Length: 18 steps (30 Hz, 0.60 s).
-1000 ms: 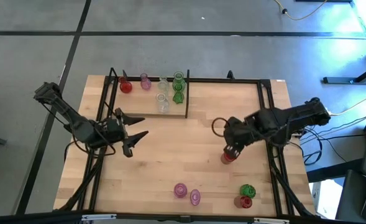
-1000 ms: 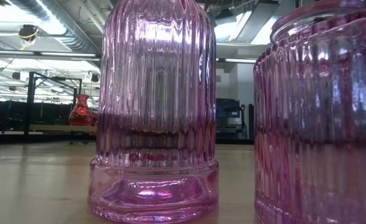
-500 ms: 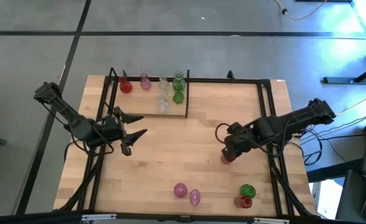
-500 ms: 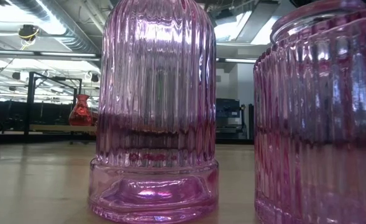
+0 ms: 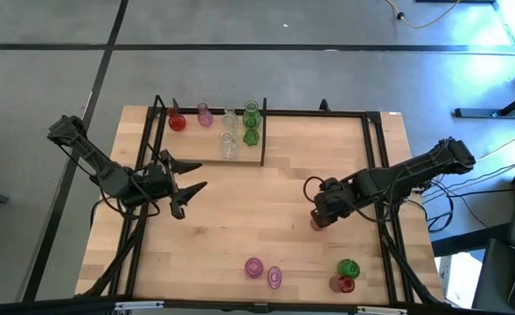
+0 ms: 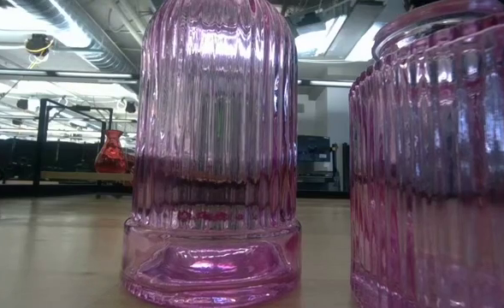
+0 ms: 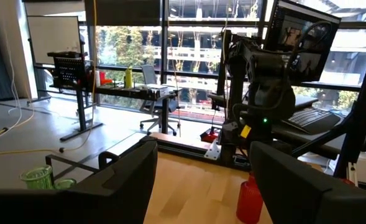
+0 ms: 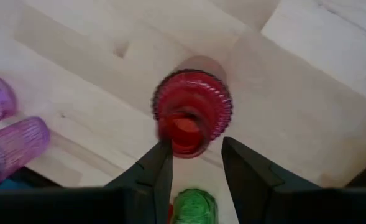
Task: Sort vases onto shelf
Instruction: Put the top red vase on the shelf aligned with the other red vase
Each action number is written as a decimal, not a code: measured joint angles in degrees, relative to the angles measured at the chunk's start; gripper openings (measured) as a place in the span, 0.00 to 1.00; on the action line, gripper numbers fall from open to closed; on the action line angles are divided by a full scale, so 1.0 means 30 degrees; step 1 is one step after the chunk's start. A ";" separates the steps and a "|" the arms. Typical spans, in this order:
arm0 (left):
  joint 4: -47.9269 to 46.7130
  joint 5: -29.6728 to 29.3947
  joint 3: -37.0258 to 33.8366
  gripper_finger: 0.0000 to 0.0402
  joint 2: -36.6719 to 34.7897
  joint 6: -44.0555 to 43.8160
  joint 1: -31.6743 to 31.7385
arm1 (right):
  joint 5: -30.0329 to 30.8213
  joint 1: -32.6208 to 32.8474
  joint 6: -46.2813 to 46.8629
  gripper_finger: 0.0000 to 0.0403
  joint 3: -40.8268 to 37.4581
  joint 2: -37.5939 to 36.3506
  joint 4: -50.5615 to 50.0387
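Red vase [image 5: 318, 222] stands under lowered right pincer [image 5: 321, 214].

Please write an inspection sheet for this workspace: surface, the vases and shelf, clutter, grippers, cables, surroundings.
Surface: wooden table, black rods along its edges.
Job's things: shelf at the far left holds six vases, red, pink, clear and green. Two pink vases and a green and red pair wait at the near edge. One red vase stands at mid-right.
Clutter: nothing seen.
Grippers: left gripper open, empty, beside the shelf. Right gripper open, its jaws still above the red vase.
Cables: cable on the floor beyond the table.
Surroundings: grey floor, desks, monitors, windows.
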 joint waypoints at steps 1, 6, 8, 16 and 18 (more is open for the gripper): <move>0.0005 0.0006 0.0000 0.62 0.0000 0.0000 0.0000 | 0.0000 -0.0004 0.0006 0.31 -0.0153 -0.0012 0.0142; 0.0056 0.0006 0.0000 0.62 0.0006 0.0000 0.0000 | 0.0087 -0.0006 0.0016 0.31 -0.0557 -0.0073 0.0393; 0.0056 0.0003 0.0000 0.62 0.0007 0.0000 0.0000 | 0.0458 0.0001 -0.0045 0.31 -0.0605 -0.0059 0.0434; 0.0084 0.0022 0.0000 0.62 0.0007 0.0102 0.0337 | 0.0142 -0.0428 -0.0830 0.31 -0.0651 0.0612 0.1327; 0.0132 0.0001 -0.0015 0.62 0.0015 0.0109 0.0530 | 0.0104 -0.0630 -0.1366 0.31 -0.0631 0.0886 0.1859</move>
